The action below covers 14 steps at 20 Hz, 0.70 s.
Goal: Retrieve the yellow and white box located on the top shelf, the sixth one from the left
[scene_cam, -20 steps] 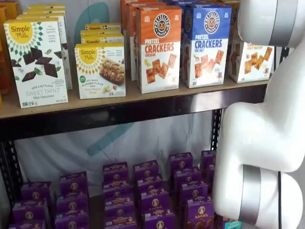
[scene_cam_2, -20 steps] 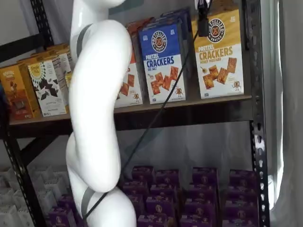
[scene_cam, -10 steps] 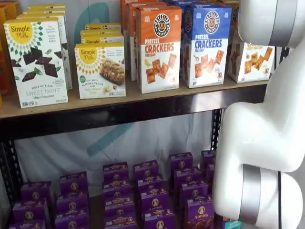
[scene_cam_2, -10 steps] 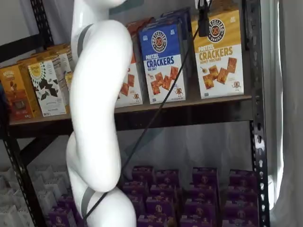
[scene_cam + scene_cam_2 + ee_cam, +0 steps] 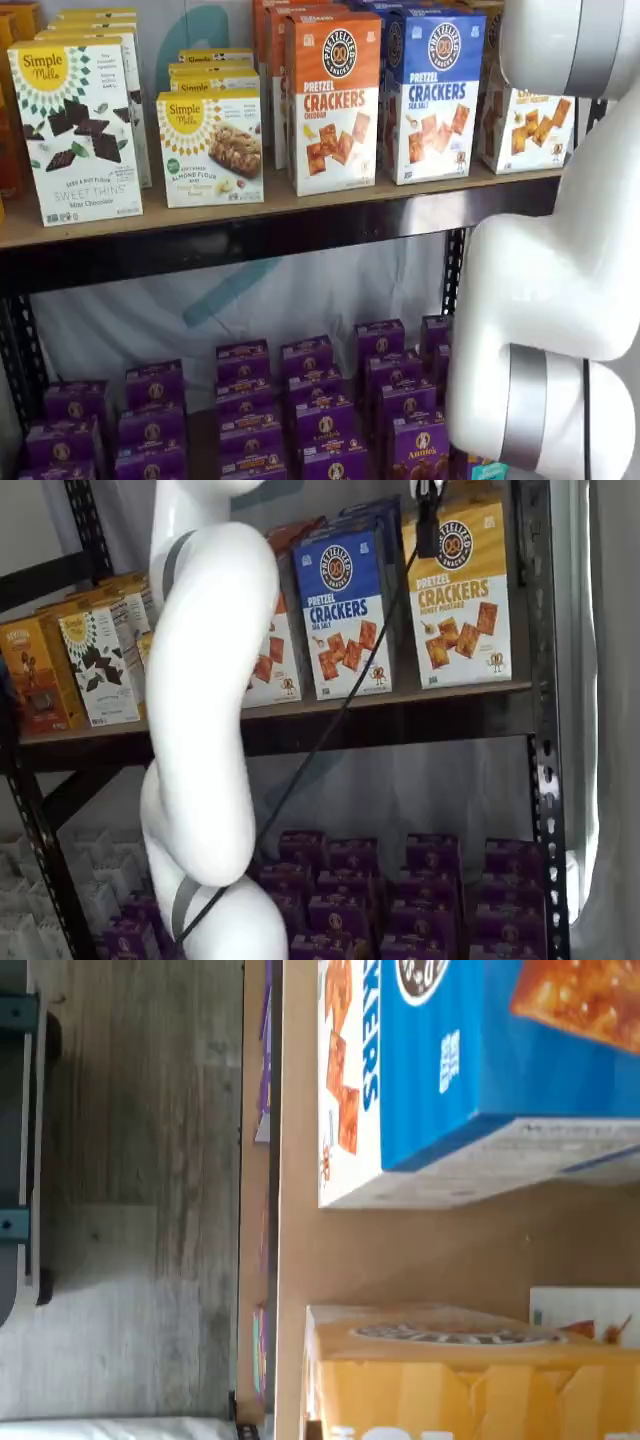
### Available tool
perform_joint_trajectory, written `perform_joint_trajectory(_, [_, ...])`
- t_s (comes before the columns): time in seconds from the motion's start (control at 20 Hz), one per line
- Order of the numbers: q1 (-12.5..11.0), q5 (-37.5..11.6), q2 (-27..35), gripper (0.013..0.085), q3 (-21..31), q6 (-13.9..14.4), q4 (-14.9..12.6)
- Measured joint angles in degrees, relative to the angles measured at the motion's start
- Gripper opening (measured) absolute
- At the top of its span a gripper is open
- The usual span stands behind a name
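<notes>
While the white arm [image 5: 205,710] filled the foreground in both shelf views, the yellow and white box [image 5: 460,595] of Pretzel Crackers stood upright at the right end of the top shelf [image 5: 400,718], just beside the blue Pretzel Crackers carton [image 5: 343,612]. A black finger of the gripper [image 5: 429,525] hung from above with its cable against the box's upper front; whether the pincer was wide, narrow or clamped could not be told. Purple Annie's boxes [image 5: 310,400] filled the lower shelf.
</notes>
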Motion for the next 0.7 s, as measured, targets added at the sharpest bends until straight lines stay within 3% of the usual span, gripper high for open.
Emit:
perform_joint_trajectory(0.2, [-0.9, -0.5, -2.5, 0.0570, 2.6, -0.2, 1.5])
perform_joint_trajectory(0.45, [-3.9, 0.2, -8.1, 0.0570, 7.9, -2.0, 3.9])
perform_joint_trajectory(0.7, [-6.9, 2.5, -14.0, 0.0570, 13.0, -4.8, 3.6])
